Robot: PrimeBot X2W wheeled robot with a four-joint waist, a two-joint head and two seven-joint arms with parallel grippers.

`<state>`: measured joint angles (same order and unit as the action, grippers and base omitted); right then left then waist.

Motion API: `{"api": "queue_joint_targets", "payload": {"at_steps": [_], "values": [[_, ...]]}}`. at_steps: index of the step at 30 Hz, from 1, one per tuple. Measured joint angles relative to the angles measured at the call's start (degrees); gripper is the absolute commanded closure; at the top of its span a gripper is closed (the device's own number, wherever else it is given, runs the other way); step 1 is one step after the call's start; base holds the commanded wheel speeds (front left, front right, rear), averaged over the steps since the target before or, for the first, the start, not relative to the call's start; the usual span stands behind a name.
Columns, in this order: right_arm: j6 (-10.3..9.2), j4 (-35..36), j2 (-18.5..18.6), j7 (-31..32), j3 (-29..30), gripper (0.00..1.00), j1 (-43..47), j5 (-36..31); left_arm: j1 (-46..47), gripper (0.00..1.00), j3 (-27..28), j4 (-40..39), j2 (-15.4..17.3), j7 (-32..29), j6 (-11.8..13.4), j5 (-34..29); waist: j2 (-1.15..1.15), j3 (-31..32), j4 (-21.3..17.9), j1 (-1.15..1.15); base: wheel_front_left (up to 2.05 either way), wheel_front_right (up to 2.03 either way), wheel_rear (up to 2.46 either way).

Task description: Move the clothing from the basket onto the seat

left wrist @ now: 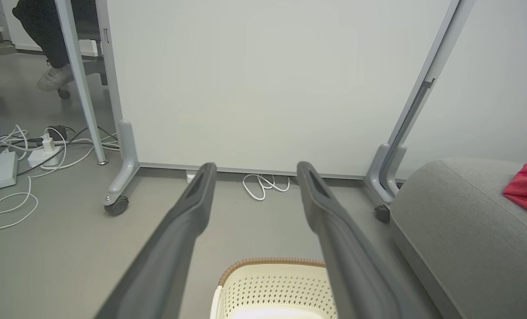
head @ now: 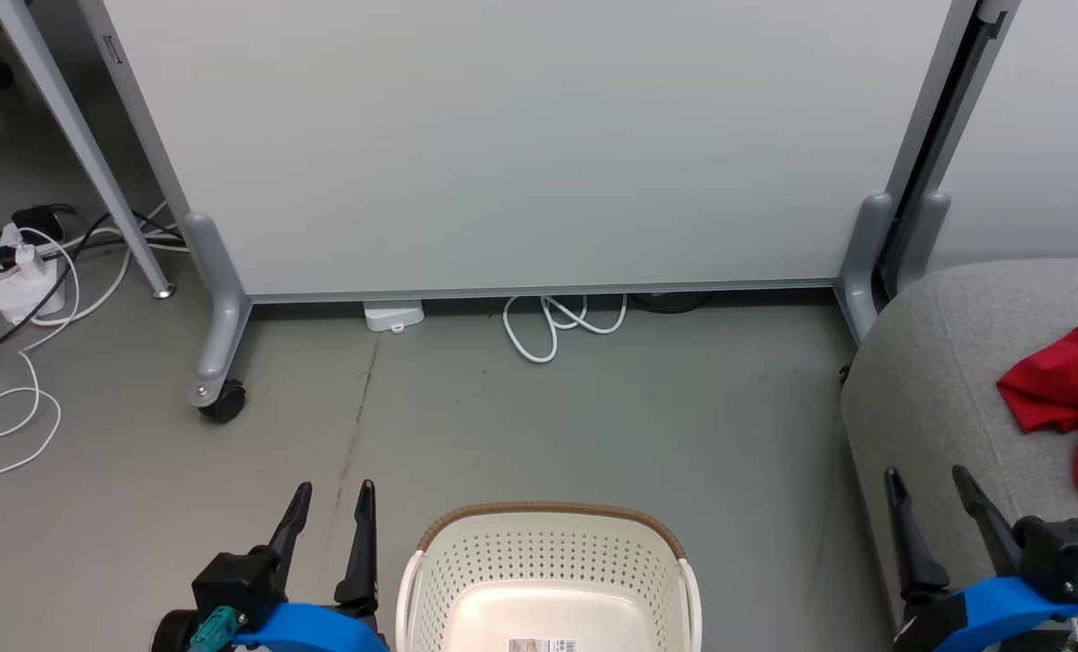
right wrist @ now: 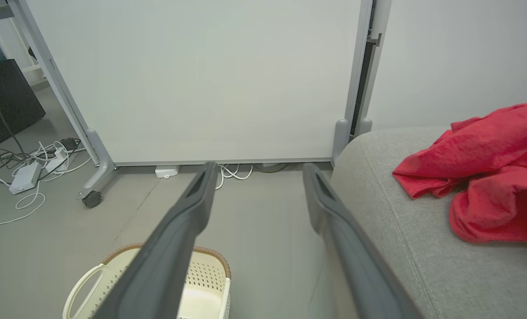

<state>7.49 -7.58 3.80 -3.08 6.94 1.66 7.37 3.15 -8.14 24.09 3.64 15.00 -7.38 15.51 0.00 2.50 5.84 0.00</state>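
Both sets of my fingers (head: pixel 360 534) stand spread, gripping nothing: left gripper (head: pixel 335 489) lower left, right gripper (head: pixel 926 473) lower right. Btwn them, bottom centre, the basket (head: pixel 548 509) sits on the floor (head: pixel 593 417), pale bottom w/ a label (head: pixel 543 645) showing. Red clothing (head: pixel 1060 380) lies on the seat (head: pixel 938 380), right edge. Beyond, upper frame: white partition (head: pixel 521 145), cables (head: pixel 562 321) at its foot.

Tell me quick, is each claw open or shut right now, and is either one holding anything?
Left claw: open, holding nothing.
Right claw: open, holding nothing.
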Motion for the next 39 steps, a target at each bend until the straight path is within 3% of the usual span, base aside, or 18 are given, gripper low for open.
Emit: {"api": "queue_joint_targets", "payload": {"at_steps": [3,4,14,39], "values": [[0.00,0.1,-0.1,0.1,-0.2,0.00,0.1,0.0,0.0,0.00,-0.2,0.1,0.2,0.0,0.0,0.2,0.00,-0.1,0.2,0.00,0.00,0.00,0.00],[0.00,0.2,-0.1,0.1,-0.2,1.00,0.1,0.0,0.0,1.00,-0.3,0.2,0.3,0.0,0.0,0.4,0.00,-0.1,0.3,0.00,0.00,0.00,0.00],[0.00,-4.7,-0.9,0.3,-0.2,1.00,1.1,0.6,-4.2,1.00,-0.2,4.3,-0.3,-0.6,0.0,1.4,0.00,-0.2,0.3,0.01,0.00,0.00,0.00],[0.00,-5.5,-0.9,3.2,-0.2,1.00,-0.6,27.4,-2.9,1.00,4.3,-0.4,-0.4,-7.4,0.3,25.4,0.00,-0.7,-1.0,0.01,0.00,0.00,0.00]]}}
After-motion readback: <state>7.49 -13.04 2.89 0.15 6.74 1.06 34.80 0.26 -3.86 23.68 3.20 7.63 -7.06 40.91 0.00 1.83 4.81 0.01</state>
